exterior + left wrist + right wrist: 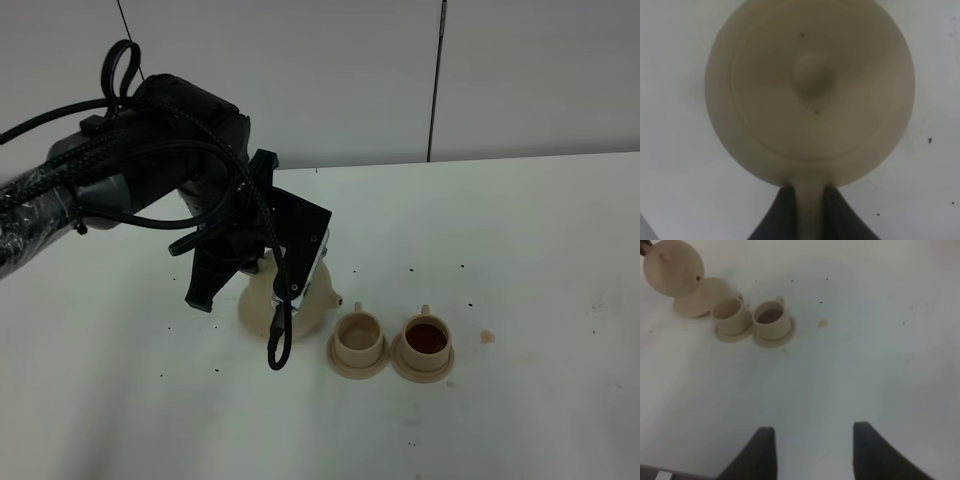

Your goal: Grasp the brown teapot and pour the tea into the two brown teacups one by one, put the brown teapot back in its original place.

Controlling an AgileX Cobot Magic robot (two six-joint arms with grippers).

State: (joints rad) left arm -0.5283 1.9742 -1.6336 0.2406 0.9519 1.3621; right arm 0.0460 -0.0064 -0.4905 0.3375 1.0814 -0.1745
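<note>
White table [540,250], dark flecks scattered across it. Plain pale wall [340,70] at far side, thin dark vertical line [437,80] towards the right.

Pale tan teapot [810,90], matching teacups [358,340], black pincer [809,194], white speckled table [540,250]

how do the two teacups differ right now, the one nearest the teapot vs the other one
Contents: the far teacup holds dark brown tea; the near teacup looks empty, its inside pale.
Position: the near teacup sits beside the brown teapot; the far teacup stands beyond it, close to a small brown stain.
Shared: both are small pale tan cups with a tiny handle, upright, each on a matching saucer.
</note>
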